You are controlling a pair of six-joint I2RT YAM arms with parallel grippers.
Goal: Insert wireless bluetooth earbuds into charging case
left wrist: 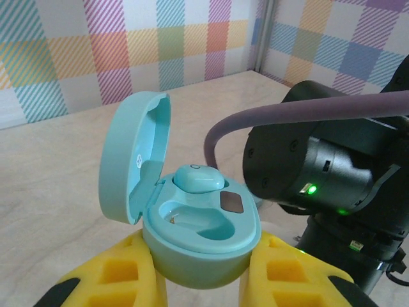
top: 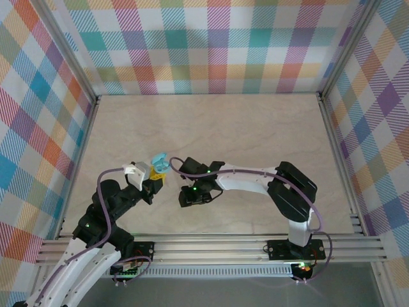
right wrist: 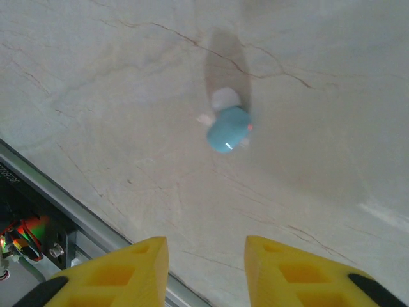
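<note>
While the left tool (left wrist: 203, 281) pinches the charging case (left wrist: 204, 246) by its base between both yellow fingers (left wrist: 115, 275), the lid (left wrist: 131, 160) stands swung open to the left. One earbud (left wrist: 198, 178) sits in the far socket, and the near socket (left wrist: 192, 222) beside it lies empty. Just to the right looms the black wrist of the right arm (left wrist: 319, 166), green lights glowing. Over to the right tool (right wrist: 206, 268): fingers spread, gripping nothing, hanging above the table (right wrist: 115, 83). Ahead of it, a loose teal earbud (right wrist: 229, 128) with a white tip lies on the table, apart from the fingers. A metal rail (right wrist: 96, 224) runs along the table edge at lower left.
</note>
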